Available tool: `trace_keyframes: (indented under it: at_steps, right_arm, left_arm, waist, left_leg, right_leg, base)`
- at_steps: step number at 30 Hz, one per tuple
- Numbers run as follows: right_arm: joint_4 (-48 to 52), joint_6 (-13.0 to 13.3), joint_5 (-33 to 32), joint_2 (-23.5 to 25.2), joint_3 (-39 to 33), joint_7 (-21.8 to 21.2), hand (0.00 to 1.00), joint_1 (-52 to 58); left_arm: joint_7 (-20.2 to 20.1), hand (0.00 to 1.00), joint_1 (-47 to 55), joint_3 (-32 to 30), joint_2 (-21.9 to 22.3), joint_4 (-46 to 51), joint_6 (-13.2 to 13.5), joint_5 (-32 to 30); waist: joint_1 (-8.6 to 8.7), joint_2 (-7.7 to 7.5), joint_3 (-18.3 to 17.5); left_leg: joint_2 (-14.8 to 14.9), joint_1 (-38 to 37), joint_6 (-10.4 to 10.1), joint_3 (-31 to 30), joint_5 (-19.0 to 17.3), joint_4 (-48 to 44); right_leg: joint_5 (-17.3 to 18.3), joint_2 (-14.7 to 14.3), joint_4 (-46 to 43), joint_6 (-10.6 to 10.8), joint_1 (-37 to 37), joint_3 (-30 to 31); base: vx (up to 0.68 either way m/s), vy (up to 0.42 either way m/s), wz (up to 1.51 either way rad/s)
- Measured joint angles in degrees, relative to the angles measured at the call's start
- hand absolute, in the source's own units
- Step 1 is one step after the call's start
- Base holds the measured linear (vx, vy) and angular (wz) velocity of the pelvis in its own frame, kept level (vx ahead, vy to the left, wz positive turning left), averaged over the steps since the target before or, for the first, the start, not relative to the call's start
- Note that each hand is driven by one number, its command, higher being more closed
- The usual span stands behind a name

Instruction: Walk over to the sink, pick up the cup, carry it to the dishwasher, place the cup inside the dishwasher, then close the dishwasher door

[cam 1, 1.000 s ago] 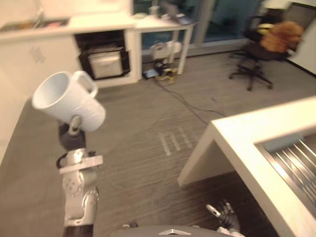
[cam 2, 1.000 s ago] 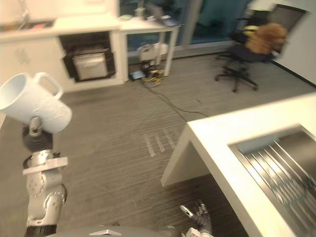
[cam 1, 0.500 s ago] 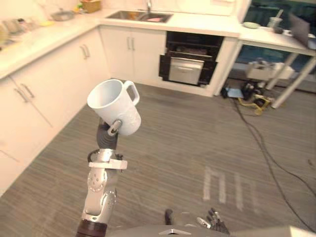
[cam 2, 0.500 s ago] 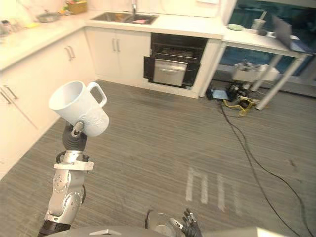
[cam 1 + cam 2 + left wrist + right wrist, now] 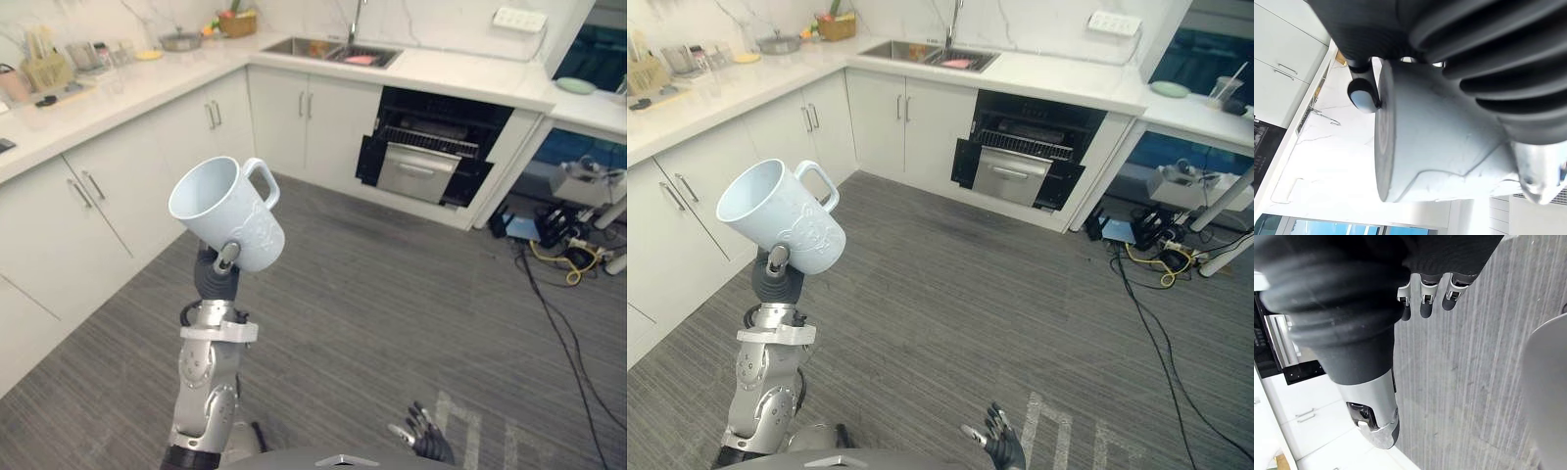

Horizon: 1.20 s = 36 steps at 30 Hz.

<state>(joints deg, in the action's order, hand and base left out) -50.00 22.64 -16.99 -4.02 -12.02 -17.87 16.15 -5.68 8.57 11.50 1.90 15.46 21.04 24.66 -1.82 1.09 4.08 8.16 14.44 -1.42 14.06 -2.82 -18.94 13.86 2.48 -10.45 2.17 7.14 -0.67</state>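
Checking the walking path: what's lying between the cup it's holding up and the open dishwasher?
Bare grey floor separates the cup from the dishwasher, as both eye views show.

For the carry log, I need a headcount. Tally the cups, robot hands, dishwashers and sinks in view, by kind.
cup: 1
hands: 2 (left hand gripping the cup, right hand empty)
dishwasher, door open: 1
sink: 1
Total: 5

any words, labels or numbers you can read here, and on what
No text reads clearly.
cup, held in the left robot hand: raised mark on its side, too blurred to read.
tape strips on the floor: plain lines, no letters.
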Motion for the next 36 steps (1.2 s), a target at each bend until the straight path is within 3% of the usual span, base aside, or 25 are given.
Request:
trace_keyframes:
  at_steps: [1, 2, 3, 4, 11, 16, 17, 18, 20, 21, 22, 23, 24, 25, 26, 27, 28, 30, 32, 33, 35, 36]
  right_arm:
    - [-0.16, -0.05, -0.69, 0.28, 0.16, -0.31, 0.0, -0.42]
    - [0.49, 0.14, -1.22, 1.89, 1.36, -0.56, 0.0, -0.5]
    - [0.61, 0.22, -1.18, 2.69, 2.96, -0.71, 0.0, -0.97]
    - [-5.01, 1.21, -4.07, 1.88, 4.47, -0.1, 0.0, -1.62]
    - [-4.94, 1.21, -4.02, 1.87, 4.66, -0.23, 0.0, -1.58]
    - [-4.99, 1.19, -3.02, 1.74, 4.85, -0.65, 0.0, -0.95]
    - [-5.04, 1.15, -2.83, 1.61, 4.55, -0.81, 0.0, -0.94]
    - [-5.27, 1.12, -2.75, 1.59, 3.48, -1.06, 0.0, -0.99]
    - [-6.79, 1.17, -1.55, 1.26, 0.4, -1.97, 0.0, -0.12]
    - [-7.61, 0.85, -0.31, -0.01, -1.45, -2.44, 0.0, 0.12]
    - [-7.44, 0.71, 0.75, 0.02, -2.2, -2.86, 0.0, 0.04]
    - [-7.42, 0.83, 1.22, 0.07, -2.66, -3.0, 0.0, 0.68]
    - [-7.22, 2.23, 1.38, 0.92, -3.33, -3.3, 0.0, 0.85]
    - [-7.57, 2.4, 1.62, 1.34, -3.92, -4.12, 0.0, -0.3]
    - [-8.01, 2.45, 1.58, 1.62, -3.96, -4.98, 0.0, -0.91]
    - [-8.03, 2.48, 1.56, 1.95, -3.98, -5.24, 0.0, -0.84]
    - [-7.97, 2.47, 1.53, 2.56, -3.93, -5.36, 0.0, -0.7]
    - [-6.63, 2.44, 0.9, 3.8, -4.13, -5.62, 0.0, 0.1]
    - [-4.99, 2.19, -0.41, 3.51, -3.79, -5.69, 0.0, 0.46]
    - [-4.85, 2.19, -0.64, 3.53, -3.71, -5.73, 0.0, 0.46]
    - [-4.74, 1.88, -0.75, 3.5, -2.22, -5.77, 0.0, 0.51]
    - [-4.55, 1.04, -0.74, 3.44, -0.31, -5.81, 0.0, 1.48]
  left_arm:
    - [0.02, 1.0, 0.83, 0.1, -0.01, 0.25, 0.06, 0.0]
    - [0.22, 1.0, 1.83, 0.15, -1.03, 0.26, 0.04, -0.03]
    - [0.24, 1.0, 2.12, 0.15, -1.44, 0.44, 0.11, -0.03]
    - [-2.17, 1.0, -0.48, 4.89, -7.63, -0.28, 0.26, -0.53]
    - [-2.12, 1.0, -0.46, 3.76, -7.72, -0.23, 0.26, -0.68]
    - [-1.89, 1.0, 0.75, -0.81, -7.66, 1.46, 0.7, -0.05]
    - [-1.67, 1.0, 0.78, -1.95, -7.55, 1.45, 0.85, 0.0]
    - [-1.05, 1.0, 0.76, -3.24, -7.49, 1.31, 1.01, 0.06]
    - [-0.93, 1.0, 0.75, -4.64, -7.47, 0.5, 1.47, 0.4]
    - [-1.07, 1.0, 0.37, -5.28, -6.57, -0.73, 2.37, 1.86]
    - [-1.0, 1.0, 0.53, -6.18, -5.95, -2.59, 2.31, 2.79]
    - [-0.92, 1.0, 0.6, -5.99, -5.87, -3.31, 2.31, 2.86]
    - [-0.79, 1.0, 0.54, -5.63, -6.06, -3.82, 2.38, 2.77]
    - [-0.27, 1.0, 0.16, -5.55, -6.42, -3.99, 2.62, 2.65]
    - [1.0, 1.0, -0.49, -4.79, -6.33, -4.96, 2.71, 2.61]
    - [1.66, 1.0, -0.88, -4.31, -6.29, -5.5, 2.63, 2.59]
    - [2.01, 1.0, -1.24, -4.07, -6.13, -5.91, 2.44, 2.54]
    - [2.43, 1.0, -2.49, -4.08, -5.22, -7.02, 1.18, 2.51]
    - [1.85, 1.0, -5.17, -3.69, -4.47, -7.45, 0.15, 2.54]
    - [1.65, 1.0, -5.44, -3.51, -4.45, -7.47, 0.15, 2.57]
    - [0.29, 1.0, -5.95, -2.24, -4.44, -7.59, 0.18, 2.7]
    - [-0.99, 1.0, -5.32, -2.27, -4.54, -7.58, 0.22, 2.71]
  waist:
    - [-0.6, -0.35, -0.54]
    - [0.12, -2.28, -1.26]
    - [-0.28, -3.17, -1.41]
    - [1.79, -3.58, -2.43]
    - [1.78, -3.32, -2.44]
    - [1.5, -2.9, -2.58]
    - [1.34, -2.98, -2.59]
    - [1.24, -3.63, -2.62]
    - [1.01, -3.96, -3.35]
    - [1.16, -2.55, -2.96]
    - [1.59, -2.72, -2.36]
    - [1.64, -2.89, -2.47]
    - [2.24, -2.59, -2.0]
    - [3.2, -3.07, -1.79]
    - [3.63, -3.5, -1.48]
    - [3.68, -3.94, -1.31]
    - [3.74, -4.34, -1.05]
    - [4.03, -4.22, -0.82]
    - [5.74, -2.76, 0.12]
    - [5.9, -2.66, 0.19]
    - [6.03, -3.01, 0.36]
    - [5.78, -4.1, 0.19]
  left_leg:
    - [-1.45, -1.39, 1.01, 0.47, 1.23, 1.34]
    - [-3.13, -2.29, 1.92, 1.14, 0.08, 1.04]
    - [-2.78, -1.29, 2.57, 1.99, -2.64, -2.78]
    - [-5.05, -3.02, 1.71, 0.07, 0.09, 2.25]
    - [-4.84, -3.69, 1.98, 1.14, 0.21, 3.65]
    - [-5.05, -4.47, 2.01, 2.32, 0.2, 4.37]
    - [-5.47, -4.65, 1.91, 2.46, -0.04, 4.39]
    - [-6.26, -4.75, 2.01, 2.5, -0.32, 4.24]
    - [-8.66, -5.17, 2.74, 3.15, -4.47, -1.99]
    - [-9.49, -7.68, 5.04, 2.02, -9.11, -0.46]
    - [-10.72, -10.81, 4.94, 1.09, -9.4, 1.86]
    - [-11.1, -12.49, 4.97, 0.62, -9.39, 3.64]
    - [-11.35, -14.86, 4.97, -1.42, -9.38, 6.28]
    - [-10.99, -16.23, 4.97, -3.48, -9.22, 7.64]
    - [-10.24, -17.47, 4.59, -4.8, -8.64, 8.81]
    - [-10.02, -18.11, 4.37, -4.95, -8.48, 9.42]
    - [-9.92, -19.04, 3.8, -5.09, -8.14, 10.14]
    - [-9.64, -20.67, 3.53, -6.6, -8.76, 10.55]
    - [-7.81, -21.82, 2.3, -10.03, -12.21, 8.08]
    - [-7.55, -21.89, 2.05, -10.5, -12.69, 7.64]
    - [-6.79, -23.73, -0.43, -12.8, -15.99, 5.46]
    - [-6.78, -25.73, -1.91, -13.89, -18.59, 4.29]
  right_leg:
    - [0.6, 0.5, -0.13, 0.74, 0.2, 1.47]
    - [0.34, 1.44, 0.96, 0.75, 0.89, 4.88]
    - [-0.12, 1.85, 1.51, 0.79, 1.1, 7.02]
    - [-0.17, 3.36, -0.85, 3.21, -3.0, 11.02]
    - [-0.84, 3.75, 0.61, 2.2, -2.81, 10.29]
    - [-1.29, 6.51, 1.6, 1.67, -2.17, 3.04]
    - [-0.94, 7.26, 1.51, 1.07, -1.89, 1.28]
    - [-0.02, 9.12, 1.26, -1.5, -1.74, -1.52]
    - [0.93, 11.74, 0.24, -3.13, 0.25, -5.71]
    - [1.42, 12.77, -11.21, -3.85, -1.67, -9.81]
    - [-3.27, 16.12, -28.24, -6.39, -8.87, -11.14]
    - [-7.82, 17.09, -34.76, -8.2, -12.18, -10.69]
    - [-11.49, 16.96, -44.79, -6.78, -17.45, -8.15]
    - [-8.14, 14.65, -48.73, -3.52, -21.16, -7.62]
    - [-4.94, 11.59, -44.59, -1.16, -22.77, -7.8]
    - [-3.74, 10.11, -40.99, -0.41, -23.35, -7.92]
    - [-2.97, 8.76, -36.45, 0.02, -23.69, -7.96]
    - [-3.64, 4.72, -19.25, 0.25, -24.7, -7.06]
    - [-10.75, -0.46, -3.87, 0.39, -25.73, 0.75]
    - [-11.66, -0.74, -2.95, 0.66, -25.78, 1.5]
    - [-17.57, -0.4, 0.46, 0.97, -24.95, 3.16]
    - [-22.01, 1.2, -1.45, -1.01, -23.78, 2.09]
  base:
    - [0.44, 0.208, -0.37]
    - [0.44, 0.181, -0.24]
    - [0.35, 0.131, -0.05]
    - [0.15, 0.076, -0.12]
    - [0.0, -0.003, -0.05]
    - [0.02, -0.009, -0.03]
    - [0.07, 0.004, 0.09]
    - [0.13, 0.065, 0.24]
    - [0.22, 0.086, 0.4]
    - [0.23, 0.099, 0.54]
    - [0.22, 0.109, 0.56]
    - [0.2, 0.139, 0.59]
    - [0.31, 0.087, 0.67]
    - [0.37, 0.036, 0.83]
    - [0.32, -0.015, 0.65]
    - [0.22, -0.048, 0.48]
    - [0.28, -0.076, 0.41]
    - [0.36, -0.114, 0.46]
    - [0.48, -0.213, 0.7]
    - [0.45, -0.262, 0.8]
    - [0.47, -0.354, 0.62]
    - [0.61, -0.486, 0.49]
